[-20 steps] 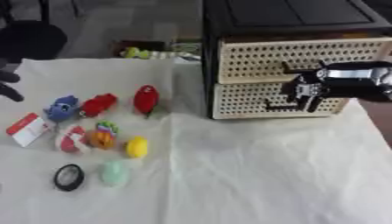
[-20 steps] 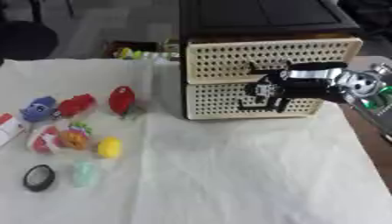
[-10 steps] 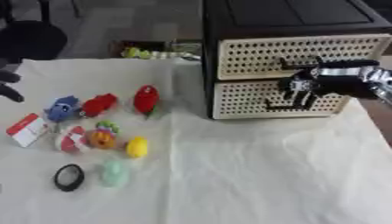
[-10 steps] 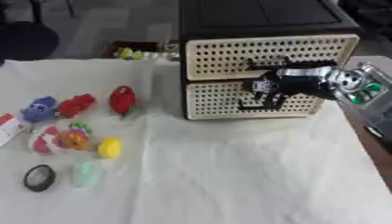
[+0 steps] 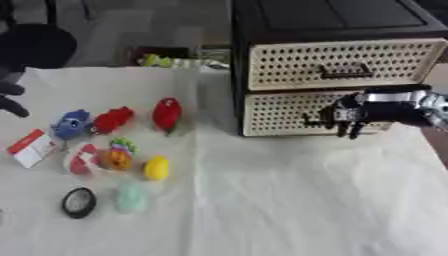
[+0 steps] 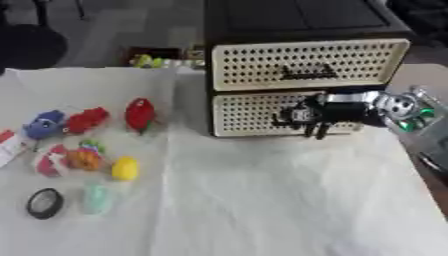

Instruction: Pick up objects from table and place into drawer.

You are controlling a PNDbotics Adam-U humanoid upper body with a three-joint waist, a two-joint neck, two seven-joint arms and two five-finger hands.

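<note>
A black cabinet (image 5: 332, 20) at the back right has two cream perforated drawers, both shut. My right hand (image 5: 350, 117) hangs in front of the lower drawer (image 5: 271, 115) and covers its middle. The upper drawer (image 5: 289, 62) shows its dark handle (image 5: 346, 71). On the left of the white cloth lie several small toys: a blue one (image 5: 70, 124), a red one (image 5: 112, 119), a red fruit (image 5: 166, 114), a yellow lemon shape (image 5: 156, 167), an orange and green one (image 5: 118, 155) and a black round thing (image 5: 79, 201). My left hand (image 5: 10, 100) shows at the left edge, open, holding nothing.
A red and white card (image 5: 31, 147), a red and white thing (image 5: 81, 160) and a pale green thing (image 5: 129, 196) also lie among the toys. The white cloth (image 5: 289, 200) covers the table. Green and yellow things (image 5: 175, 61) sit behind the table. Brown table edge (image 6: 430, 167) shows at the right.
My right hand has dropped from the gap between the two drawers to the front of the lower drawer. The toys and my left hand have not moved.
</note>
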